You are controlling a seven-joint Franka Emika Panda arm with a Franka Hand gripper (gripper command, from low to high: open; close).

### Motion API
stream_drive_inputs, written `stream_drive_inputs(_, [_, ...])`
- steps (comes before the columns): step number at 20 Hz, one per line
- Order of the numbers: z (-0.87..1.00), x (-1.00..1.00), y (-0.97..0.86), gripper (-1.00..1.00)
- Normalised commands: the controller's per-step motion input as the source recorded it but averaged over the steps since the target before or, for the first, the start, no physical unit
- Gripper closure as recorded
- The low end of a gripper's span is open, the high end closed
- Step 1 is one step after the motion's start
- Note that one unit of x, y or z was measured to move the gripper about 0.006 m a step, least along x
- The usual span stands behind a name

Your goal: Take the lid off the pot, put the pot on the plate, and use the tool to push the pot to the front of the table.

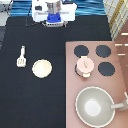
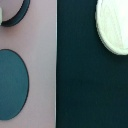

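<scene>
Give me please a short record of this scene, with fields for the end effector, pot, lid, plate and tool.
end effector: at exterior view's top, far from everything
pot: small pinkish-tan round pot, on the stove panel among black burners
lid: pinkish-tan disc lid, on the pot
plate: cream-yellow round plate, on black table
tool: cream-white spatula, beside plate

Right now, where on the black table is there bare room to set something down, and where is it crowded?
Bare table lies below the plate and tool, and between the plate and stove panel. The stove is crowded: burners, the pot with its lid on, the grey pan. The gripper hangs at the top.
</scene>
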Motion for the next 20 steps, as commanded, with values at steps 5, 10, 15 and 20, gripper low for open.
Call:
stream_drive_inputs(5, [0.29,0.09,0.11,-1.00])
stream_drive_inputs(10, [1.00,0.08,0.48,-1.00])
stream_drive_inputs(15, [0.99,0.35,0.73,-1.00])
stream_drive_inputs(20, [0.77,0.65,0.65,-1.00])
